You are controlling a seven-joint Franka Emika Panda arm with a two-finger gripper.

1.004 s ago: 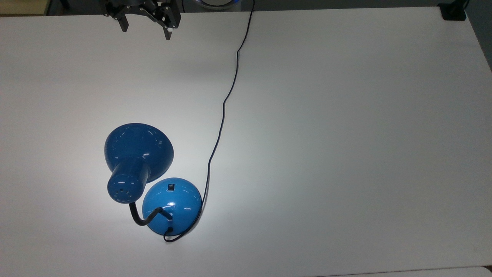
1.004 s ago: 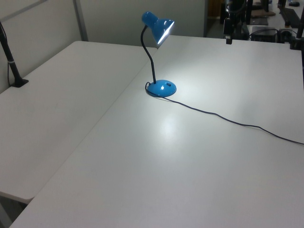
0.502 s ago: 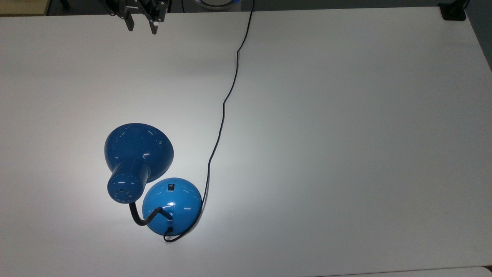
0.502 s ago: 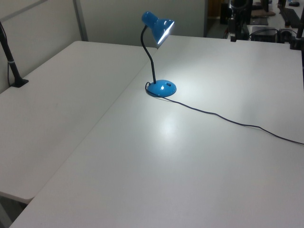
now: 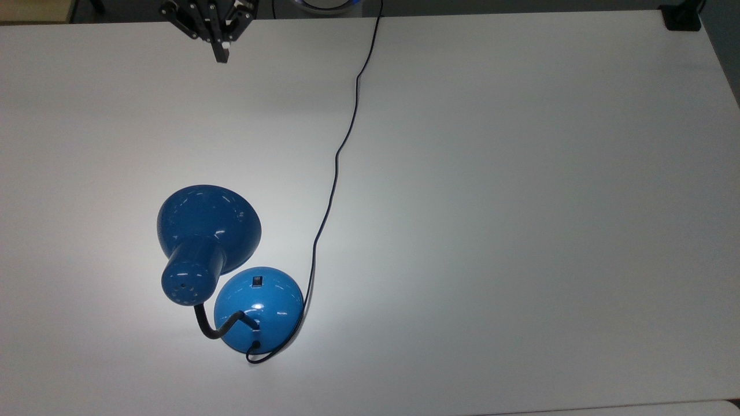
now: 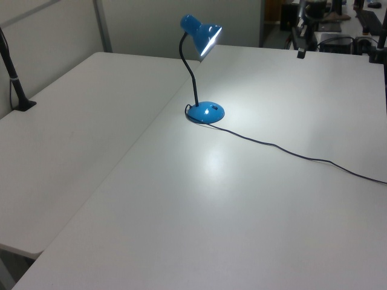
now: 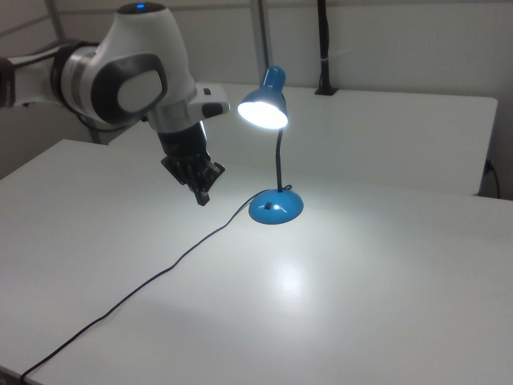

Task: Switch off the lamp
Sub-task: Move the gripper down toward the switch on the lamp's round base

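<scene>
The blue lamp stands lit on the white table (image 5: 520, 202), throwing a bright patch around its round base (image 5: 258, 309). A small black switch (image 5: 256, 281) sits on the base's upper side in the top view. Its bell-shaped shade (image 5: 208, 222) hangs over the table on a black gooseneck (image 5: 209, 326). In the right view the shade (image 7: 263, 108) glows above the base (image 7: 276, 207). My gripper (image 5: 221, 55) hovers high over the table's far edge, well away from the lamp, shut with nothing in it. It also appears in the left view (image 6: 300, 53) and the right view (image 7: 203, 196).
The lamp's thin black cord (image 5: 338, 150) runs from the base across the table to the far edge. A black clamp (image 5: 682, 17) sits at the top view's upper right corner. A second white table (image 6: 66, 121) adjoins on the left view's left.
The gripper's fingers have closed from wide apart to shut, and the hand has turned and shifted slightly. The lamp and cord have not moved, and the light stays on.
</scene>
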